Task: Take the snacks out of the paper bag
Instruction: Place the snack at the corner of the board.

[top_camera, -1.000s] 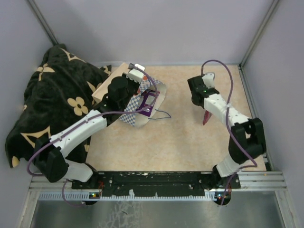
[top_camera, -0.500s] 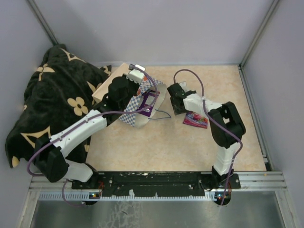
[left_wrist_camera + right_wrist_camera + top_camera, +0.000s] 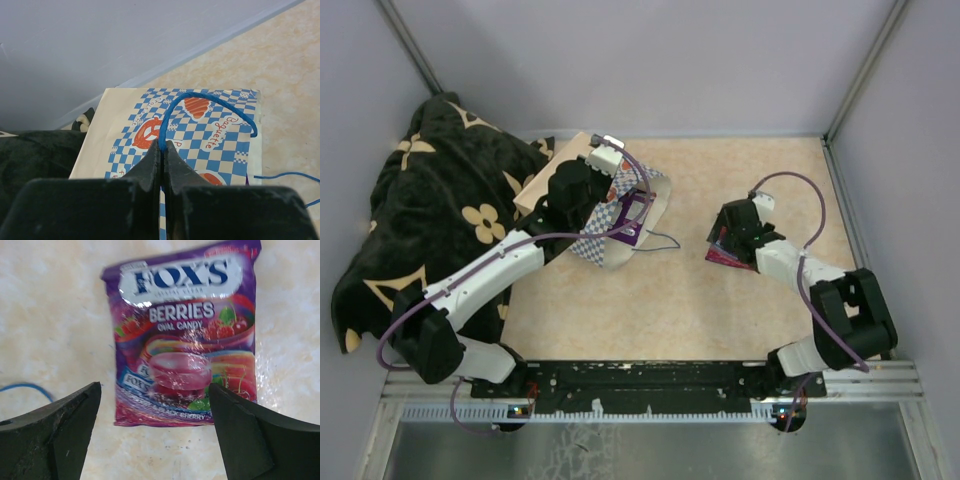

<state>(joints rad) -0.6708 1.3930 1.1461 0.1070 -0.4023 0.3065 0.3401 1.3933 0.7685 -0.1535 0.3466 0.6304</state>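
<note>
The paper bag [image 3: 605, 235], blue-and-white checkered, lies tipped on its side with its mouth toward the right. A purple snack packet [image 3: 635, 218] shows in the mouth. My left gripper [image 3: 605, 195] is shut on the bag's blue cord handle [image 3: 210, 100], pinched at the fingertips in the left wrist view, just above the bag's checkered side [image 3: 220, 145]. Another purple snack [image 3: 185, 335] lies flat on the table right of the bag, also seen from above as a packet [image 3: 725, 257]. My right gripper [image 3: 154, 390] hovers over its near edge, open, touching nothing.
A black patterned blanket [image 3: 440, 210] is heaped at the left, against the bag's base. The bag's other blue cord [image 3: 665, 240] trails on the beige tabletop [image 3: 670, 300] toward the right gripper. Grey walls close the back and sides.
The right gripper has opened and let go of the purple packet, which now lies on the table. The right arm swung left and back over it. The left arm and bag have not moved.
</note>
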